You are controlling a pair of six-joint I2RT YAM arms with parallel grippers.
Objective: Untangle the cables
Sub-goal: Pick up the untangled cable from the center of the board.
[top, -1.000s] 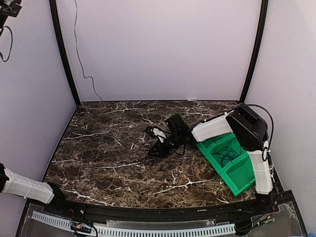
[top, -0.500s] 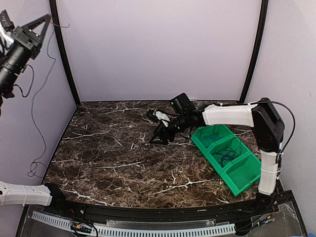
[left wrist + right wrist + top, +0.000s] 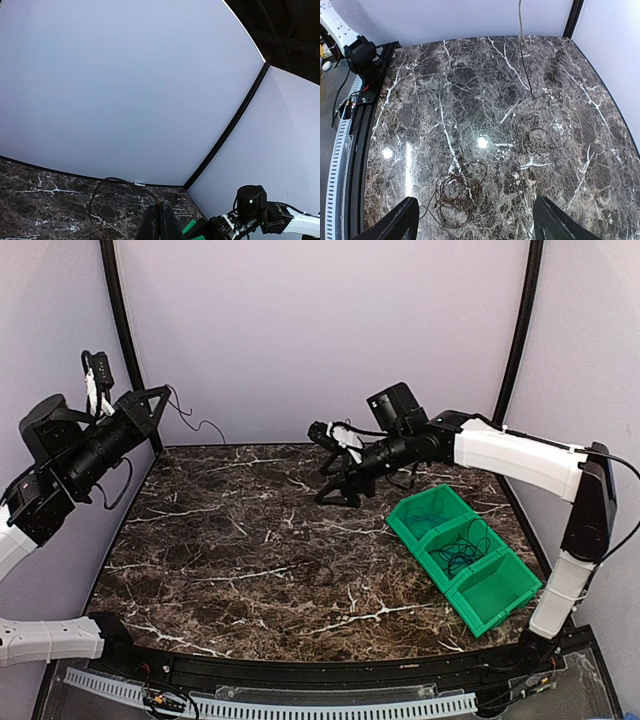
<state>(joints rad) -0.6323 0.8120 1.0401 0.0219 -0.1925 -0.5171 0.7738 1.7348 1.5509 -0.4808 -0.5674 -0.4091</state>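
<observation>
My left gripper point(image 3: 160, 396) is raised at the far left, near the back wall, and is shut on a thin black cable point(image 3: 192, 420) that arcs out from its tip. In the left wrist view the shut fingers point(image 3: 160, 216) pinch that cable point(image 3: 117, 180), which loops away to the left. My right gripper point(image 3: 328, 466) hangs open above the back middle of the table. Its wrist view shows the jaws wide apart point(image 3: 476, 200) over a dark coiled cable point(image 3: 455, 192) lying on the marble. Another strand point(image 3: 522, 55) runs down from my left gripper.
A green three-compartment bin point(image 3: 497, 592) stands at the right; its far compartment holds a blue cable point(image 3: 430, 512) and the middle one black cables point(image 3: 464, 551). Black frame posts point(image 3: 514, 340) stand at the back corners. The marble table point(image 3: 220, 540) ends at a black rail in front.
My left arm has swung down and right from the top left corner with the cable in it. My right arm has lifted and reached towards the back, and its jaws have opened wide.
</observation>
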